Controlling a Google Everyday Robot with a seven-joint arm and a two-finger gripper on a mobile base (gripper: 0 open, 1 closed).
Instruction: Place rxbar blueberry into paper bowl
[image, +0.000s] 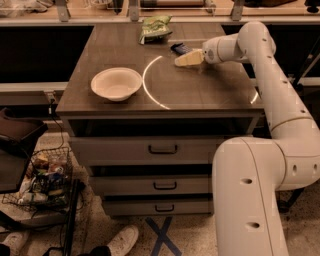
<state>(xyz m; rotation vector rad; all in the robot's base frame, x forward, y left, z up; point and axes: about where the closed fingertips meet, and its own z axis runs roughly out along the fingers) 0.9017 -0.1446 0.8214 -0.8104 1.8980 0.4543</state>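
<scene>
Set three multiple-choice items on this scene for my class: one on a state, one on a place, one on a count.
1. The paper bowl is: A) overturned B) upright and empty C) holding a bar.
2. The rxbar blueberry lies: A) on the floor B) in a drawer C) on the table, close by the gripper.
3. Drawer handles on view: A) one B) three C) five.
Key: 1 B: its bare inside faces up. 2 C: the blue wrapper shows at the table's far side. 3 B: one on each stacked drawer.
</scene>
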